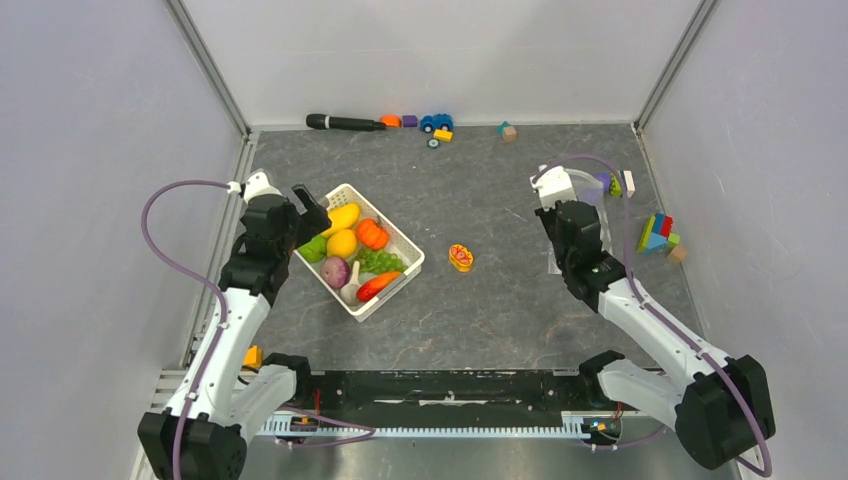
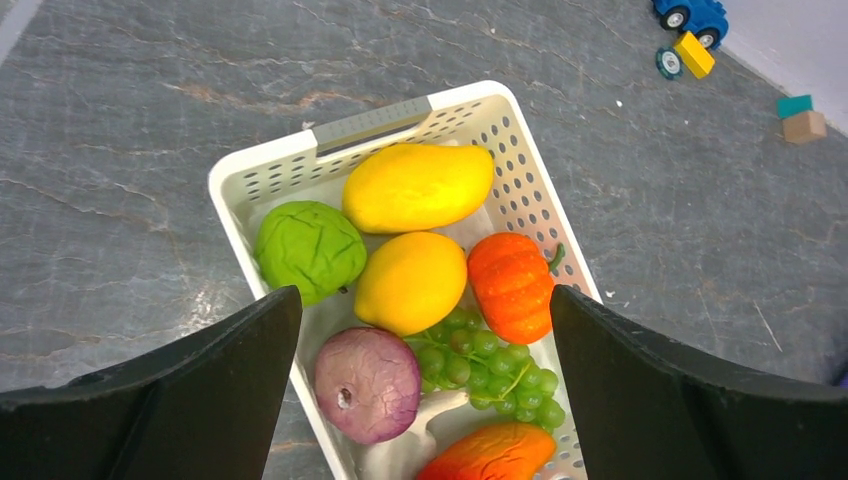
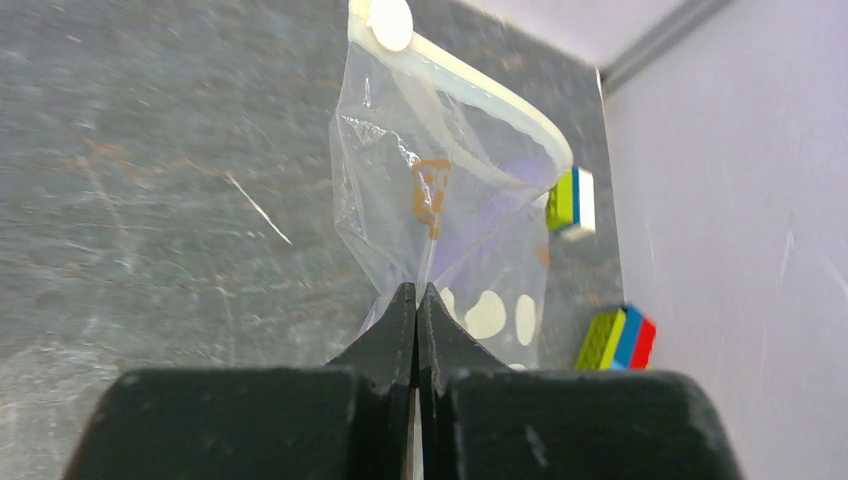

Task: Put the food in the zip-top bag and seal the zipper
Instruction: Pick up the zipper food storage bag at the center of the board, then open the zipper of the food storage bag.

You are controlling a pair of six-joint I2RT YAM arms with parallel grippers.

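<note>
A white lattice basket (image 1: 398,243) holds the food: mango (image 2: 418,186), orange (image 2: 411,281), pumpkin (image 2: 510,285), green cabbage (image 2: 309,248), purple onion (image 2: 367,383), grapes (image 2: 490,365), red chili (image 2: 490,455) and garlic (image 2: 420,440). My left gripper (image 2: 422,300) is open and empty above the basket, over its far left end in the top view (image 1: 310,210). My right gripper (image 3: 416,292) is shut on a pinch of the clear zip-top bag (image 3: 440,200), at the far right in the top view (image 1: 578,205). The zipper strip (image 3: 480,90) curves along the bag's far edge.
A small yellow and red toy slice (image 1: 461,257) lies on the table right of the basket. A black microphone (image 1: 345,123), a toy car (image 1: 436,122) and a block (image 1: 508,131) lie along the back wall. Coloured blocks (image 1: 657,235) lie by the right wall.
</note>
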